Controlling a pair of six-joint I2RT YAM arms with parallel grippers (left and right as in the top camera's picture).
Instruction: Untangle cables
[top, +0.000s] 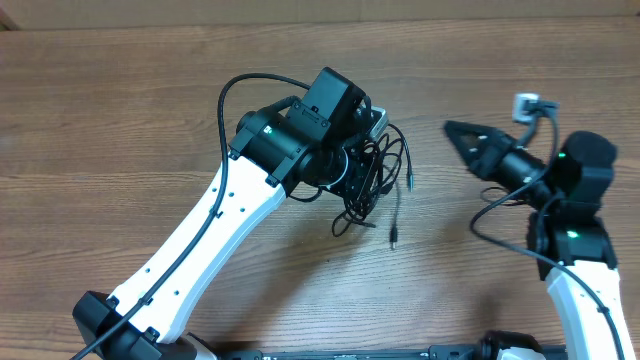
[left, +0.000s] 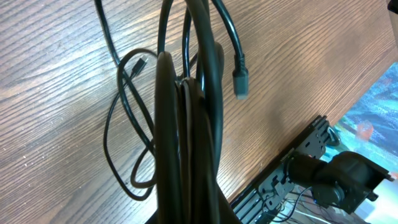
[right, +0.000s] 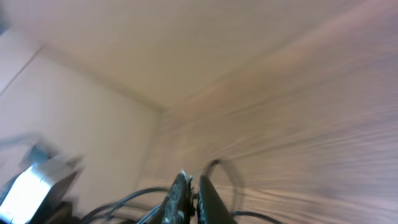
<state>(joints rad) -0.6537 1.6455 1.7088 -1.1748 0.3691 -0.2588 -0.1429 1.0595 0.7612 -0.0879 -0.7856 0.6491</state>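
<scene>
Overhead view, contents by size. Counter (top: 120, 120): wood-grain top that carries everything listed. Left arm (top: 215, 225): white links with a black wrist, reaching from the near edge to about the middle of the counter, where the wrist sits directly over the tangle and hides its upper part. Right arm (top: 585, 290): rises from the near right corner and points leftward toward the tangle. Cables (top: 365, 190): thin black cords in one bunched knot at mid-counter under the left wrist, with loose loops and two free strands trailing toward the near edge. Left gripper (left: 179, 93): fingers pressed together, and by the wrist view pinching strands of the cables, whose loops drape down both sides; the grip probably anchors the knot so that a loose end can be drawn out. Right gripper (top: 452, 128): fingers pressed together to a point, nothing between them, near the tangle's right side but apart from it, apparently placed to come in for a free strand. Plug (left: 240, 81): dark moulded connector hanging free on its cord beside the left fingers. Silver-tipped end (top: 393, 240): lies clear of the knot toward the near edge, likely the easiest piece to take first.
</scene>
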